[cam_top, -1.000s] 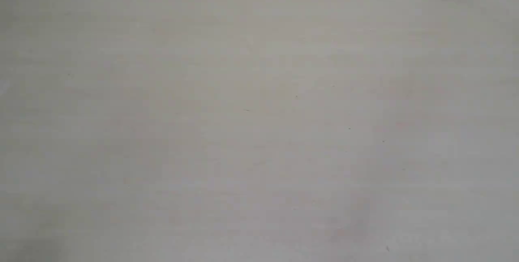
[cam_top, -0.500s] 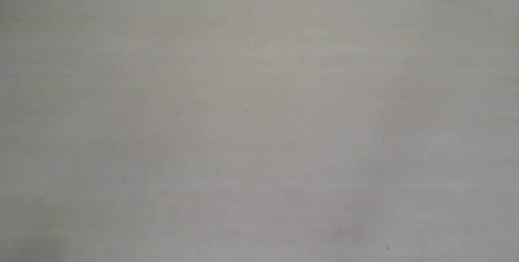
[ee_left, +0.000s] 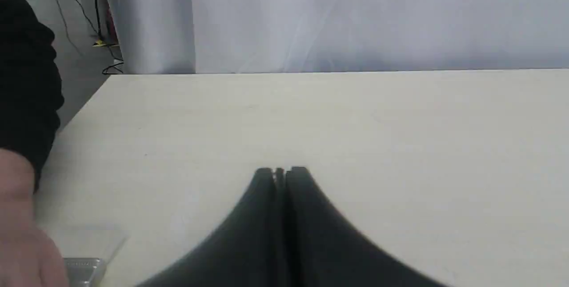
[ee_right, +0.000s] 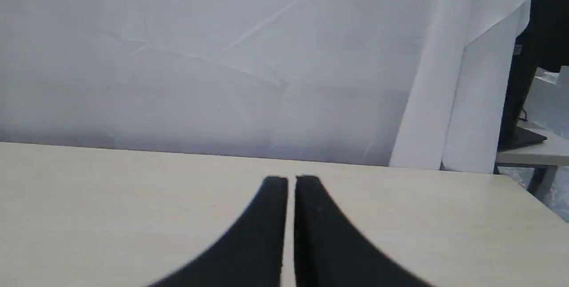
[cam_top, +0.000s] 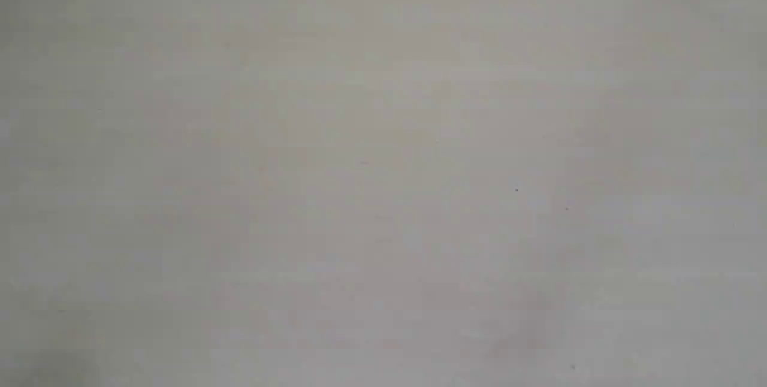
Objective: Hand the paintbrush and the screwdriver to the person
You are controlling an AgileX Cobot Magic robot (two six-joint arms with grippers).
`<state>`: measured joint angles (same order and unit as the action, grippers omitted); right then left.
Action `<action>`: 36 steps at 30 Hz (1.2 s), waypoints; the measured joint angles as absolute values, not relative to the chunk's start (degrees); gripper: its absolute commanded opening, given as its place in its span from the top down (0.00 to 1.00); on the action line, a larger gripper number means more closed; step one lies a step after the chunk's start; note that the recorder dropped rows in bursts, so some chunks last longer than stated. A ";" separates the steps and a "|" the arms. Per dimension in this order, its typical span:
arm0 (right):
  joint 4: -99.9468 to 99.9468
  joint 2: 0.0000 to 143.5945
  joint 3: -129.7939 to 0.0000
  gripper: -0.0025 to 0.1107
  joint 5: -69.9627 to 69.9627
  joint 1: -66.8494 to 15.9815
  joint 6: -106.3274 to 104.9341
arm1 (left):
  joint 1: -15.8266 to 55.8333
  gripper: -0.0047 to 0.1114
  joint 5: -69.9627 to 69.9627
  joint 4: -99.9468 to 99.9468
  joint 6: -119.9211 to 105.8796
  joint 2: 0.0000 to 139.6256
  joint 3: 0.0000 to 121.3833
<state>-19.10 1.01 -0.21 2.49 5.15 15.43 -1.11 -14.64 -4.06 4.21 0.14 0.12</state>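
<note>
Black fingers of the left claw (ee_left: pixel 281 172) sit nearest the lens. They are pressed flat together with nothing between them, tips well above a pale beige wood-grain surface (ee_left: pixel 378 127).

About level with that claw, at the surface's side edge, is a bare hand (ee_left: pixel 18 238), blurred. Just beside it on the surface lies what looks like a clear plastic box with a see-through lid. It is cropped and out of focus, so this is not certain, and I cannot tell whether the hand touches it. Past the hand is a black sleeve (ee_left: pixel 24 78). Farther off is the surface's far edge, then a grey-white curtain (ee_left: pixel 355 16). Cables (ee_left: pixel 104 33) trail on the floor by the far corner.

The right claw (ee_right: pixel 291 181) also has black fingers drawn together, with only a hairline slit between them, gripping nothing. Beyond it lie the same surface and the creased curtain, then a second table (ee_right: pixel 533 151) carrying a black stand (ee_right: pixel 518 100).

From the exterior camera, the surface fills the frame, with a few tiny dark specks (cam_top: pixel 516 189) and a grey strip of curtain along the far edge.

Screwdriver: cannot place it from these views.
</note>
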 measured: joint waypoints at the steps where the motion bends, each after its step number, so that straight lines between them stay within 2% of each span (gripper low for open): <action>1: -18.57 1.01 -0.21 0.94 2.62 5.15 14.40 | -1.11 0.96 -14.64 -4.06 4.21 0.14 0.12; 9: -10.38 1.01 -0.21 0.94 4.52 5.15 6.44 | -1.11 0.96 -14.64 -4.06 4.21 0.14 0.12; 36: -3.52 1.01 -0.21 0.94 7.14 5.15 -0.31 | -1.11 0.96 -14.64 -4.06 4.21 0.14 0.12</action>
